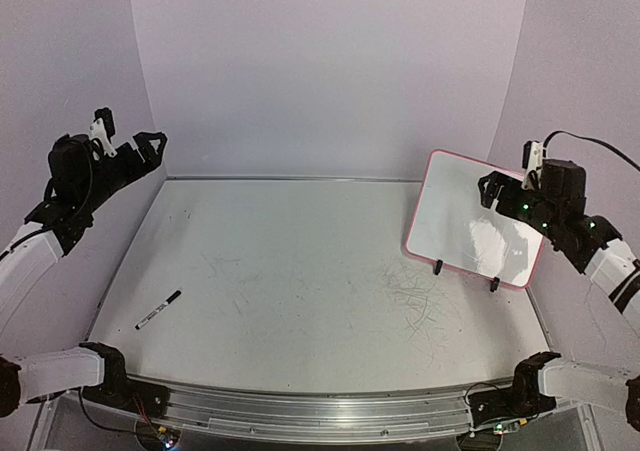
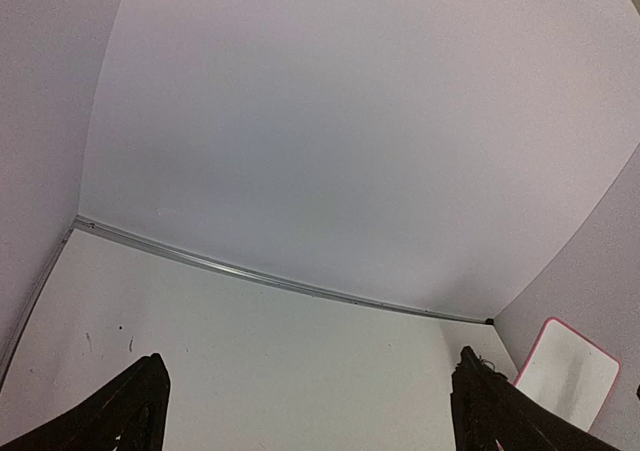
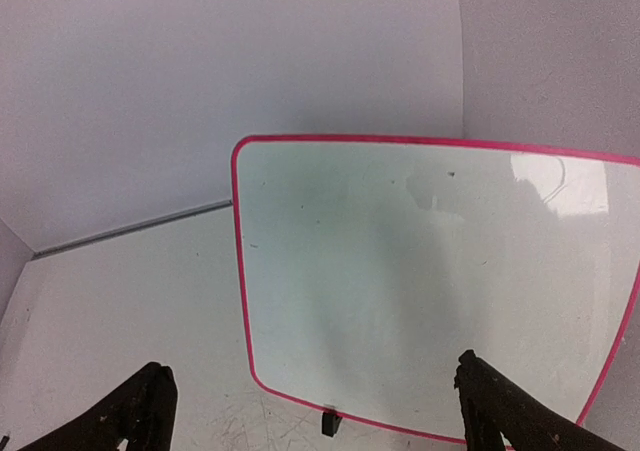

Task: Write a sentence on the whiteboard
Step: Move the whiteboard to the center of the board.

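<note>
- The glossy white rectangular whiteboard with a pink-red frame (image 1: 462,216) stands tilted at far right, blank.
- My right gripper (image 1: 490,191) hovers before it, jaws wide apart, empty.
- My left gripper (image 1: 150,147) is equally wide and empty; it is best to fetch the slim black-and-white marker pen (image 1: 158,310) at near left, gripping it mid-barrel.

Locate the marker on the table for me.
In the top view the marker lies flat on the table, at its left side near the front edge, far across from the whiteboard standing at the right.
</note>
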Available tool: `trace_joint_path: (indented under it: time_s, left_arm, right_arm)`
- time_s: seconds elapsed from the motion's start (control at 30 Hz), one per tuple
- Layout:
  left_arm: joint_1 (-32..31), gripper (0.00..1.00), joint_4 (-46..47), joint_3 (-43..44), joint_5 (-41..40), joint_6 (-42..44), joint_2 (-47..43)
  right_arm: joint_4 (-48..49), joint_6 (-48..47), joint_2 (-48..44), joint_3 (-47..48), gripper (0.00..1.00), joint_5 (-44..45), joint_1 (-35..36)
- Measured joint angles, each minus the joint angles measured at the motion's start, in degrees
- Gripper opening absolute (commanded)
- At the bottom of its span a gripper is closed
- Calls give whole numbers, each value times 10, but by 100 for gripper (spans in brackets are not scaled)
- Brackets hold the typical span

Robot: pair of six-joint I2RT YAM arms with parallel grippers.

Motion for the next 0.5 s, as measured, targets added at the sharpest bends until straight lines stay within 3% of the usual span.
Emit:
trace_joint_path:
  time_s: [0.27, 0.5]
  left_arm:
    - [0, 100, 0, 0, 24, -19, 22]
    - [0, 99, 0, -11, 59, -46, 53]
  right_arm:
    - [-7, 26, 111, -2, 98, -43, 43]
    - [-15, 100, 243, -6, 97, 6, 75]
